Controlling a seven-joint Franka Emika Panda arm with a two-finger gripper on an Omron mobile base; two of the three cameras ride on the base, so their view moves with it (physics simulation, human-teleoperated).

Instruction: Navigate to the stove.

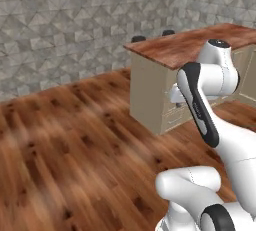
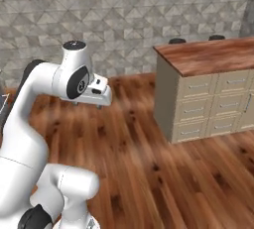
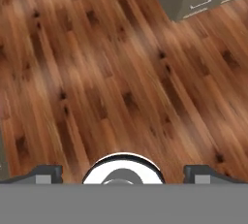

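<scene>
Your gripper (image 3: 123, 173) hangs over bare wooden floor (image 1: 75, 140) with nothing between its fingers (image 3: 48, 173); the two tips sit wide apart at the bottom corners of the hand view. In the right base view the gripper (image 2: 94, 99) points down from the folded arm (image 2: 44, 89).

Ahead of the gripper and to its right stands a cabinet island (image 2: 208, 104) with a reddish wooden top (image 1: 200, 42) and cream drawers (image 2: 198, 109). Its near corner (image 3: 184, 0) reaches into the upper right of the hand view. Two dark round shapes (image 1: 138, 39) rise behind its far edge; you cannot tell what they are.

A grey stone wall (image 2: 124, 20) closes the room beyond. No picture lets you locate the stove.
</scene>
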